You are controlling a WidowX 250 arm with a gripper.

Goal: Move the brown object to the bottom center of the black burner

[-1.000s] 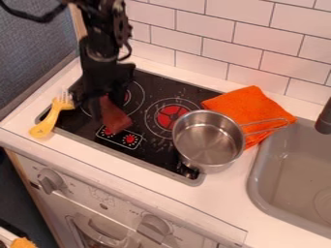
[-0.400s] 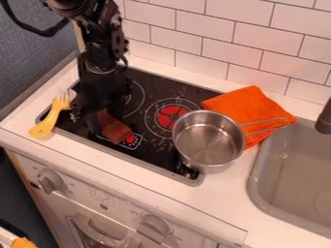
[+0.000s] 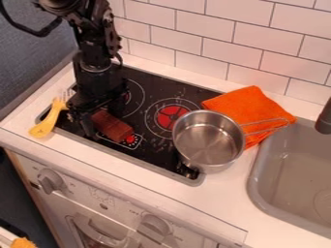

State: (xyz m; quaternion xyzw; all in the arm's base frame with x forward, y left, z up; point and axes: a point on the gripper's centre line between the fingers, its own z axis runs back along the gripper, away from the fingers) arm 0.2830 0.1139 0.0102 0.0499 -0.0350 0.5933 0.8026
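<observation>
Black hand (image 3: 97, 119) hangs low over the left part of the black burner (image 3: 158, 150), w/ the brown block (image 3: 115, 128) right at it. The hand's spread, not pinching; block's near end is tucked behind it. Block lies slantwise nr the burner's front-left, far end by the printed ctrl panel (image 3: 132, 141) & its red spot. That end is nr the front edge, btwn it and the rest of the stove. Strip of black glass runs btwn block & pot (image 3: 207, 140), w/ the red-centred ring (image 3: 171, 117) up behind that stretch. Pot's the tight side: it sits over the burner's right end, overhanging onto the white worktop (image 3: 223, 201), wire handle pointing right across the orange cloth (image 3: 246, 104). Inside the pot, just its shiny metal bottom. Yellow fork (image 3: 45, 126) lies along the burner's left edge, tines up by the hand, wide end out on the worktop, so that side's snug too. Right of pot & cloth: grey sink (image 3: 255, 189), ring in its floor, dark tap (image 3: 324, 118) at the rt edge. White tiles (image 3: 259, 43) back it all. Down front, 2 knobs (image 3: 49, 181), w/ small marks beside 'em, too small to read.
</observation>
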